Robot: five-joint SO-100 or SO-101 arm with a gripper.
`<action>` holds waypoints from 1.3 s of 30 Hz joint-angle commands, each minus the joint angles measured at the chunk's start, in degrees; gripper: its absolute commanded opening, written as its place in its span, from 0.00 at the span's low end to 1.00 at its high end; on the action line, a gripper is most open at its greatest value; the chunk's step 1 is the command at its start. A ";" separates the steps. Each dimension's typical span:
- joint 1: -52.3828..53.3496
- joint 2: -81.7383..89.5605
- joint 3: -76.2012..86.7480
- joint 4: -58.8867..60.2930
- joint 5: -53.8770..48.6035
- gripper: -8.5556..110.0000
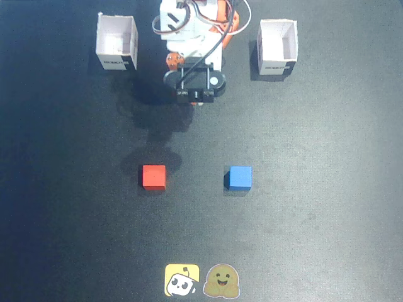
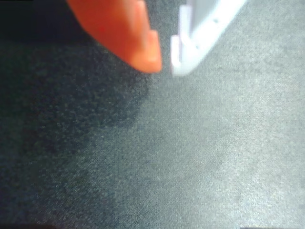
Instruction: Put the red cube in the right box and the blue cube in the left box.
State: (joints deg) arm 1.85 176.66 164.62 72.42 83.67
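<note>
In the wrist view the gripper [image 2: 166, 63] is nearly closed, its orange and white tips a narrow gap apart, holding nothing above bare mat. In the fixed view the red cube [image 1: 153, 177] sits left of the blue cube [image 1: 240, 177], both square-on, well apart, clear of the arm.

Your counter [image 1: 327, 207] is a dark, matt, finely grained mat. The red cube [image 1: 153, 177] and blue cube [image 1: 240, 177] look smooth, plain-faced and matt. Both white boxes [image 1: 117, 43] [image 1: 278, 48] look like thin paper. The hand [image 2: 166, 62] has smooth plastic fingers [image 2: 128, 33], orange and white.
</note>
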 commanded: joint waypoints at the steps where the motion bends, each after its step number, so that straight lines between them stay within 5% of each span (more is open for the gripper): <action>1: 0.35 0.53 0.00 -0.09 -0.62 0.07; 32: 1.14 0.00 -1.76 -6.77 -0.88 0.07; 39: 4.31 -24.26 -16.17 -12.66 -5.45 0.07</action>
State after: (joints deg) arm 4.57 164.27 157.68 62.05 80.42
